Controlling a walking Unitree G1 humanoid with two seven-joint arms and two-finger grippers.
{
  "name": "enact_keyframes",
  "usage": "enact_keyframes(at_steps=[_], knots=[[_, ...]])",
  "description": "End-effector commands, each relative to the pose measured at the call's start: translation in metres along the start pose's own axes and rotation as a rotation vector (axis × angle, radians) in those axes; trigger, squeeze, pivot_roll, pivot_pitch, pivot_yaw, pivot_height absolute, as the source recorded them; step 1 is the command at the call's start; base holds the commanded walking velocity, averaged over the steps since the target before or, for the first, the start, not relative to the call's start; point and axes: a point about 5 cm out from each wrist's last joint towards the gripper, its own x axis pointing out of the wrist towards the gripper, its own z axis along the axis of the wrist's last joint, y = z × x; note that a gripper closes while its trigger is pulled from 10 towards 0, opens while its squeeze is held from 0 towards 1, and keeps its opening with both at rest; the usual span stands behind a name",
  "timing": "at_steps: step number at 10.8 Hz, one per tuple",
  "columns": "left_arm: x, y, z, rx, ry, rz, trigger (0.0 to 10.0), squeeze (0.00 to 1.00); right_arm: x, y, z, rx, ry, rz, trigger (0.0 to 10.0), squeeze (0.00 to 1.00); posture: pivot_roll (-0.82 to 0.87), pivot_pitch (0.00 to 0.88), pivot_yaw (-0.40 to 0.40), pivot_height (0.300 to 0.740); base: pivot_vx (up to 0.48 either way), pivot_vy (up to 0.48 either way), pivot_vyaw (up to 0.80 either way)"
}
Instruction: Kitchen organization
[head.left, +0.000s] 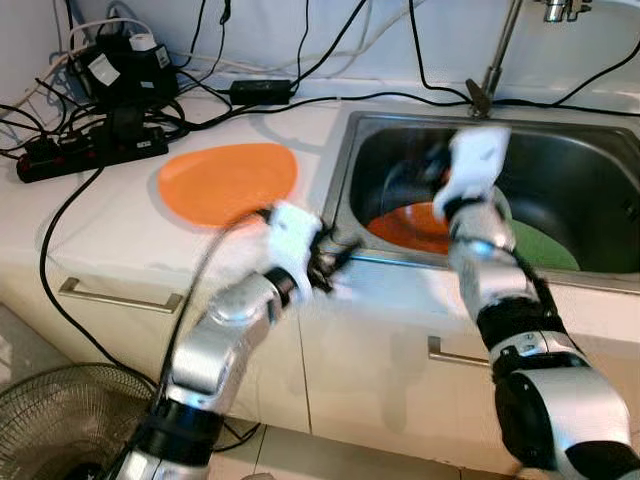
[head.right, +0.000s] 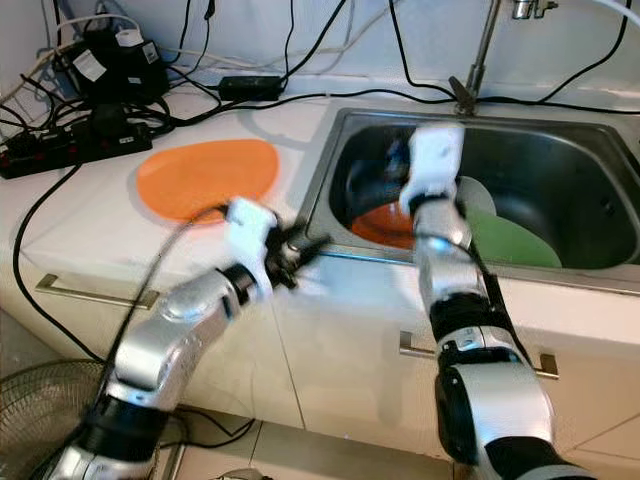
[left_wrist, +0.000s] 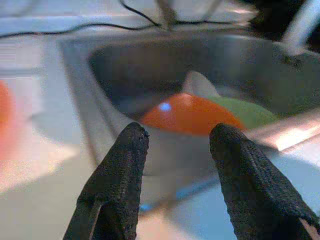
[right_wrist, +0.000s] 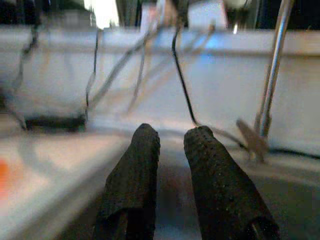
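Left gripper spread wide at the sink front rim; right gripper nearly pressed together above the sink, orange plate inside.

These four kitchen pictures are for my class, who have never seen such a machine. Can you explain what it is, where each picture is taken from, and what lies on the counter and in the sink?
It is a humanoid robot with two silver arms, each ending in two long black fingers. The two wide pictures come from a stereo camera on its head, looking down. The other two come from cameras on its wrists, looking along the fingers.

On the white counter lies an orange plate, with a black power strip and cables behind it. In the steel sink lie another orange plate, a green plate and something pale.

The left gripper is open at the sink's front edge, holding nothing. The right gripper is raised over the sink, fingers nearly together with nothing visible between them.
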Motion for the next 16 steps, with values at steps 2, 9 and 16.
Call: enact_keyframes(at_steps=[2, 9, 16], knots=[[0.003, 0.012, 0.008, 0.009, -0.051, 0.100, 10.0, 0.00, -0.003, 0.006, 0.020, 0.078, -0.095, 0.017, 10.0, 0.00, 0.09, 0.000, 0.065, 0.740, 0.000, 0.000, 0.00], [0.002, 0.034, 0.020, 0.017, -0.176, 0.331, 10.0, 0.00, -0.059, 0.028, -0.019, 0.120, 0.011, 0.016, 10.0, 0.00, 0.07, 0.000, 0.073, 0.740, 0.000, 0.000, 0.00], [-0.056, 0.108, 0.053, -0.021, -0.351, 0.791, 10.0, 0.00, -0.061, 0.037, -0.028, 0.103, 0.043, 0.024, 10.0, 0.00, 0.10, 0.000, 0.073, 0.740, 0.000, 0.000, 0.00]])
